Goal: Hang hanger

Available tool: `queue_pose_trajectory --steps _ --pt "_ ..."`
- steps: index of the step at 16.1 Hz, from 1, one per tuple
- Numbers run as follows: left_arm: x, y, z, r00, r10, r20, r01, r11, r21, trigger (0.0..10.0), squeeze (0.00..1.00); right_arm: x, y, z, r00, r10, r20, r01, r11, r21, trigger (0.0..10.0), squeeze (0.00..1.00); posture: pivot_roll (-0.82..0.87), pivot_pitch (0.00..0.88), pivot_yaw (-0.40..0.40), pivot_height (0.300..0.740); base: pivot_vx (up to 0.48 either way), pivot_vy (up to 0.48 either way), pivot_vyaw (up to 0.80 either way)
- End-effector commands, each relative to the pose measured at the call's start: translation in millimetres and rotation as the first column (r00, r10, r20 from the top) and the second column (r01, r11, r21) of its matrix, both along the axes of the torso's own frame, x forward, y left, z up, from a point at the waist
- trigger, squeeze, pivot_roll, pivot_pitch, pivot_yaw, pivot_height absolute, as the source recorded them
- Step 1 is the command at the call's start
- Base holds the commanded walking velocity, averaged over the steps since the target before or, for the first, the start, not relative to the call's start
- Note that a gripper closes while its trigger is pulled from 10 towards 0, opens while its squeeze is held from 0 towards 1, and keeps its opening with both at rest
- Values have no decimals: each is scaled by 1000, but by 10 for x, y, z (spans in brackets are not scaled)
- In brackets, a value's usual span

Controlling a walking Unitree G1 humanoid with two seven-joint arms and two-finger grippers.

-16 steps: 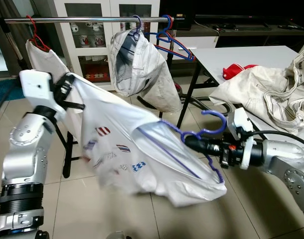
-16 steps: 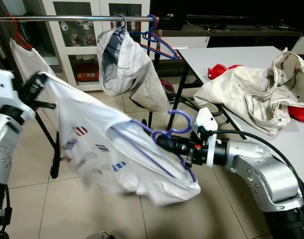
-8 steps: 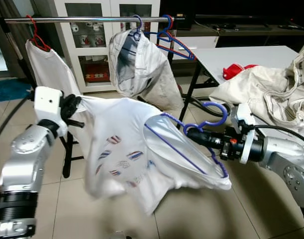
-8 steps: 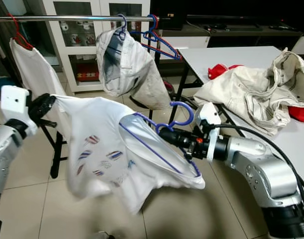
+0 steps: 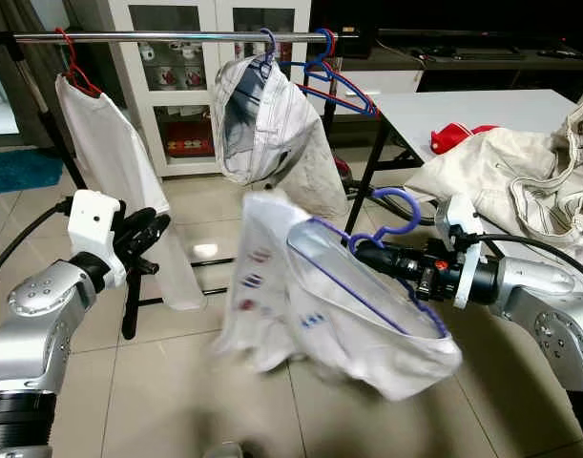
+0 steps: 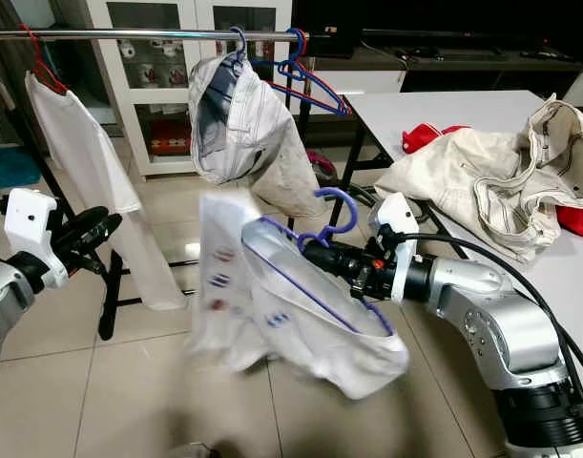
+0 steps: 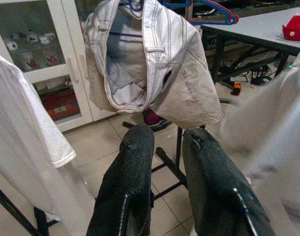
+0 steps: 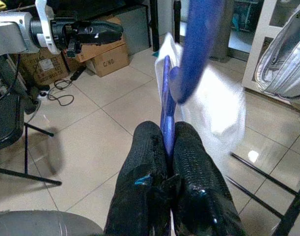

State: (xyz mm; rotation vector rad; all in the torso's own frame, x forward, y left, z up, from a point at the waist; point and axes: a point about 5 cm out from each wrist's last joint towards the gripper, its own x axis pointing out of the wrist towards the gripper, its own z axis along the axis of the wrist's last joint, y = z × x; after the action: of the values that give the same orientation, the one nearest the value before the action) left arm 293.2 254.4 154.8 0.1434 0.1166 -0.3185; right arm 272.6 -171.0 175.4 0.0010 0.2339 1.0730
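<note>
With the right gripper [image 6: 310, 254] clamped on the blue hanger [image 5: 391, 227] carrying a white shirt [image 5: 301, 305], blurred so probably swinging, and the left gripper [image 5: 150, 232] empty with fingers slightly apart, hooking it on the rail [image 5: 167, 37] remains.

The blue hanger [image 5: 391, 218] looks like smooth, glossy plastic, and the white shirt [image 5: 315, 310] draped on it is thin, soft cloth. The rail [image 5: 167, 37] is polished metal, the hanging trousers [image 5: 267, 129] are coarse off-white cloth, and the floor tiles [image 5: 176, 382] are glossy.
</note>
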Motion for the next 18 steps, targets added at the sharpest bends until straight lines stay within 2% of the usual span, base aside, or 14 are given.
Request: queue_pose_trajectory --steps 1,2,3,4,5,7,8,10,12,14,16,18 --pt "14 -7 34 1000 2 12 -2 1000 18 10000 1000 34 13 103 999 16 42 -16 1000 0 10000 0 83 0 -30 740 0 0 0" --pt "21 17 52 999 13 31 -14 999 49 10000 996 41 -1 95 999 9 44 -8 1000 -18 10000 0 81 0 -30 740 0 0 0" --pt "21 -10 118 998 -26 64 23 999 40 10000 0 50 -15 86 999 3 45 -1 999 -39 10000 0 81 0 -30 740 0 0 0" --pt "22 -77 215 991 -83 109 80 996 26 10000 0 67 -24 82 999 -2 53 6 997 -72 10000 0 81 0 -31 740 0 0 0" --pt "22 -227 354 970 -189 150 193 981 -8 10000 0 105 -11 88 998 1 66 6 993 -115 10000 0 78 0 -29 740 0 0 0" --pt "20 -451 484 929 -342 143 346 938 0 10000 0 189 50 133 995 9 97 4 991 -136 10000 0 75 0 -26 740 0 0 0" --pt "15 -503 499 918 -371 138 373 928 13 10000 0 211 67 145 995 6 103 8 991 -133 10000 0 73 0 -28 740 0 0 0" --pt "-95 -716 468 876 -472 94 472 881 31 10000 0 353 151 163 987 -75 143 94 987 -132 10000 0 70 0 -33 740 0 0 0" --pt "-207 -787 391 877 -474 71 475 880 16 10000 0 454 237 192 977 -156 144 169 982 -82 10000 0 68 0 -53 740 0 0 0" --pt "-332 -819 321 903 -425 68 426 905 8 10000 0 583 286 180 958 -267 103 270 963 -19 10000 0 77 0 -84 740 0 0 0" --pt "-388 -886 262 903 -426 54 425 905 32 10000 0 658 345 226 950 -300 91 298 954 30 10000 0 83 0 -104 740 0 0 0" --pt "-400 -1021 202 893 -448 39 447 894 16 10000 0 719 449 321 952 -297 76 291 953 84 10000 0 80 0 -109 740 0 0 0"
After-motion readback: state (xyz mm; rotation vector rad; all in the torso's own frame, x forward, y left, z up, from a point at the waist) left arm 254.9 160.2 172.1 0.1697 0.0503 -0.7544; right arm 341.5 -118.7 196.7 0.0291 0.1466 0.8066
